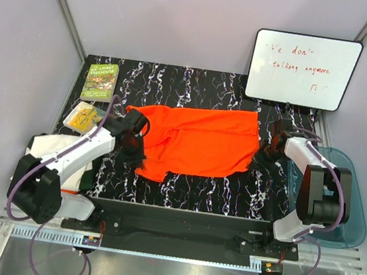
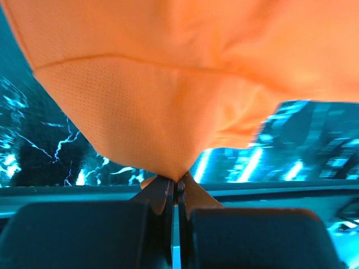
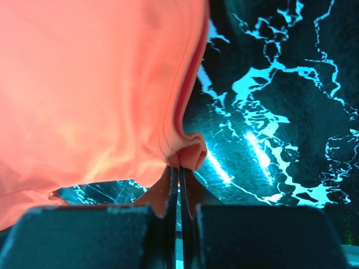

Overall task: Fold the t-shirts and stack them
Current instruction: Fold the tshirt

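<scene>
I have one bright orange t-shirt (image 1: 193, 142) stretched between my two grippers over the middle of the black, white-veined table (image 1: 229, 199). Its long axis runs left to right across the table, and its left end sits a little nearer to me than its right. I cannot tell which end is the collar and which the hem. My left gripper (image 1: 134, 141) is clamped on the shirt's left edge. In my left wrist view the jaws are pressed together (image 2: 175, 188), with a tuck of the mesh cloth (image 2: 168, 84) pinched between them and the rest billowing up over the table (image 2: 33, 151). My right gripper (image 1: 264, 149) is closed on the right edge in the same way. In my right wrist view a small roll of stitched seam is nipped at the fingertips (image 3: 178, 174), the cloth (image 3: 84, 84) spreads to one side, and the bare marbled surface (image 3: 280, 84) shows on the other. One whiteboard (image 1: 304, 70) leans at the far right, with red handwriting that reads roughly "We don't talking anymore". One small green book (image 1: 100, 81) lies at the far left, its cover text too small to read. Just nearer than the book is one clear packet (image 1: 82, 116) with yellow contents. One translucent blue tub (image 1: 356, 223) sits off the table's right edge, beside my right arm.
</scene>
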You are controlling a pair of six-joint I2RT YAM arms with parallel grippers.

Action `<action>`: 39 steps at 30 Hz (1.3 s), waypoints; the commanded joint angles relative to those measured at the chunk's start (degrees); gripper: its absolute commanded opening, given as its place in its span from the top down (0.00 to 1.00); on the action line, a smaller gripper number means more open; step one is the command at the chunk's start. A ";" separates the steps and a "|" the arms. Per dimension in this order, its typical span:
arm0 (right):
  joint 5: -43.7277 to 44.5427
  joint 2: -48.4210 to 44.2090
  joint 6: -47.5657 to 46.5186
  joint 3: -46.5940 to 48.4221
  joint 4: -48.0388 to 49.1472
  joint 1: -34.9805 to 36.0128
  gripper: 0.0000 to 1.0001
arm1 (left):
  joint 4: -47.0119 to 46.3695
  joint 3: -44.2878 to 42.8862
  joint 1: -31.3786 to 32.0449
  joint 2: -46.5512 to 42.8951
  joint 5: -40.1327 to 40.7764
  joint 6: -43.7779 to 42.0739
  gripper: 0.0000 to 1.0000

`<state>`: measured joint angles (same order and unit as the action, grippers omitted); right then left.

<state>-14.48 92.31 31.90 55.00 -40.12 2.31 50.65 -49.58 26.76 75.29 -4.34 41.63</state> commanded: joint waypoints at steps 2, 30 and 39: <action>-0.99 -2.14 -1.93 4.05 -0.40 0.42 0.98 | 5.16 -10.26 -0.13 0.20 4.25 -1.37 1.00; 1.29 28.80 -5.36 34.90 -1.54 0.42 0.60 | 4.37 -37.69 -12.35 26.48 3.02 -8.05 1.00; 2.79 27.93 -6.50 36.93 -2.33 0.42 0.00 | 4.37 -42.52 -14.98 32.90 1.88 -7.00 1.00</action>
<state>-14.04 120.99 26.57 90.72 -41.82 2.63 55.70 -88.66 13.85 106.41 -0.91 34.39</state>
